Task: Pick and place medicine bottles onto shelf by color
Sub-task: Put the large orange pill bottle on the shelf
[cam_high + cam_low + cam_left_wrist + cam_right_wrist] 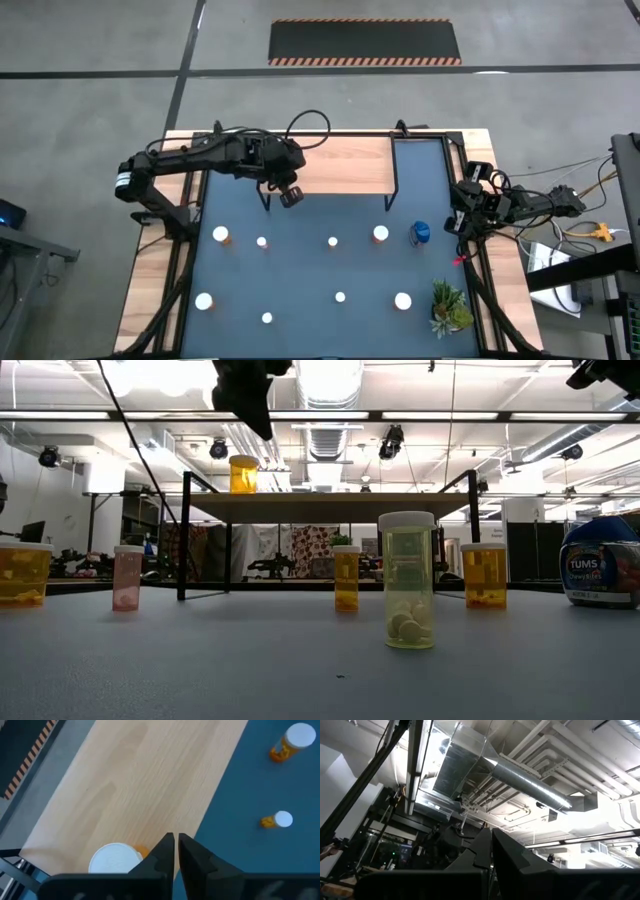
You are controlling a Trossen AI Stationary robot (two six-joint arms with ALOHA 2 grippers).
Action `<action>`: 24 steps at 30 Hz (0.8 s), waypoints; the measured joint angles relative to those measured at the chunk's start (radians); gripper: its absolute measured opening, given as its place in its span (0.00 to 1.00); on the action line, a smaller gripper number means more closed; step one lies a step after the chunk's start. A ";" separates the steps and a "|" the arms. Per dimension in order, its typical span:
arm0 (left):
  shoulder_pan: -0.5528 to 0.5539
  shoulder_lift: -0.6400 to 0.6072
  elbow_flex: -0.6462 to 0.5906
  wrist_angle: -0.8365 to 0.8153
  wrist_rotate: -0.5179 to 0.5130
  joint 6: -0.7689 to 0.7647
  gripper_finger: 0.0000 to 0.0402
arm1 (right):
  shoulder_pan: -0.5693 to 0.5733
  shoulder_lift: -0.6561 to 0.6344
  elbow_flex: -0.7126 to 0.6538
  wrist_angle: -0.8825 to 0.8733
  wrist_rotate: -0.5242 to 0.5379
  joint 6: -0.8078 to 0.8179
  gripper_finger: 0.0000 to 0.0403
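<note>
Left gripper (176,851) above the light wooden shelf board on thin black legs (340,165), over its front-left part. Fingers pressed together, only a thin slit between them, nothing pinched. Left wrist view: a white-capped orange bottle (116,859) stands on the shelf just beside the fingertips, not touching them. Low view shows that same orange bottle (243,473) upright on the shelf's left end, with the dark gripper hanging above it.

Right gripper (491,851) parked at the table's right edge, aimed up toward ceiling ducts. Fingers together, holding nothing.

On the dark blue table mat (300,270), seen from overhead: white caps in two loose rows. Far row: large cap (220,235), small cap (262,241), small cap (333,241), large cap (380,234). Near row: large cap (204,300), small cap (267,318), small cap (340,296), large cap (403,300). All upright, well apart from each other.

Blue round bottle (420,234) at the right end of the far row, just beside the large cap. Low view: its label (590,565) reads "TUMS"; smaller print under it too fine to read.

Low view, nearest: pale yellowish clear bottle (407,580), white tablets at its bottom. No readable labels on the orange bottles.

Small green plant (449,308) at the mat's near-right corner.
</note>
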State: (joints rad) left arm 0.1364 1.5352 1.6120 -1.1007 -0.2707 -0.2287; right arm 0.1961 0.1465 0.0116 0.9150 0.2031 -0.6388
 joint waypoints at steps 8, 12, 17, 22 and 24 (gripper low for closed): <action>0.000 0.000 -0.009 -0.011 0.000 0.000 0.02 | 0.000 0.000 0.000 0.000 0.000 0.000 0.02; 0.000 0.000 -0.009 -0.024 0.000 0.000 0.02 | 0.000 0.000 0.000 -0.001 0.000 0.000 0.02; 0.000 0.000 -0.009 -0.069 0.000 -0.001 0.02 | 0.000 0.000 0.000 -0.001 0.000 0.000 0.02; -0.001 0.000 -0.012 -0.069 0.000 0.000 0.02 | 0.000 0.000 0.000 -0.001 0.000 0.000 0.02; -0.001 0.000 -0.012 -0.069 0.000 0.000 0.02 | 0.000 0.000 0.000 -0.002 0.000 0.000 0.02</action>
State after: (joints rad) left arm 0.1352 1.5349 1.6005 -1.1694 -0.2707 -0.2284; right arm 0.1962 0.1463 0.0116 0.9134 0.2031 -0.6391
